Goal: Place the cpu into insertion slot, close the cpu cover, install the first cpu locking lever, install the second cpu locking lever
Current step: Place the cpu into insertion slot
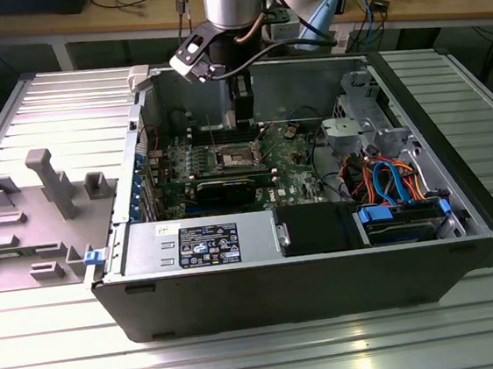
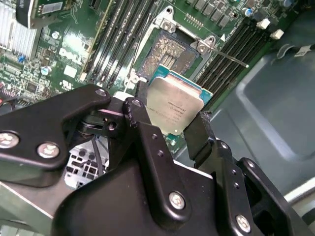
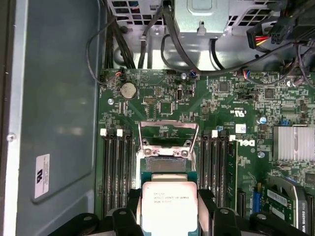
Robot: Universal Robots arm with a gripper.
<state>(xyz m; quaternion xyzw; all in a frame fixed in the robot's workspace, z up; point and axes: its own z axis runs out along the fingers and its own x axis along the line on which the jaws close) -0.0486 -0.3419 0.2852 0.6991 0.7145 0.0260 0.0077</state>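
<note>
My gripper (image 2: 170, 120) is shut on the cpu (image 2: 174, 109), a flat square chip with a silver-grey top on a green carrier, with black fingers (image 2: 134, 112) at two opposite edges. The first wrist view shows the same cpu (image 3: 167, 204) in the gripper (image 3: 169, 210), hanging just short of the insertion slot (image 3: 165, 153). The dark pin field of the insertion slot (image 2: 166, 51) lies bare. The cpu cover (image 3: 168, 132) stands flipped up behind it. A thin locking lever (image 2: 229, 56) sticks out beside the socket. In the exterior view the gripper (image 1: 241, 119) hangs inside the case above the insertion slot (image 1: 235, 157).
Long black memory slots (image 3: 115, 172) flank the socket on both sides. A finned heatsink (image 3: 293, 142) and a black card (image 1: 229, 186) lie nearby. The case's grey wall (image 3: 59, 108), a drive cage (image 1: 355, 129) and cables (image 1: 387, 178) surround the board. A grey fixture (image 1: 48, 183) sits outside the case.
</note>
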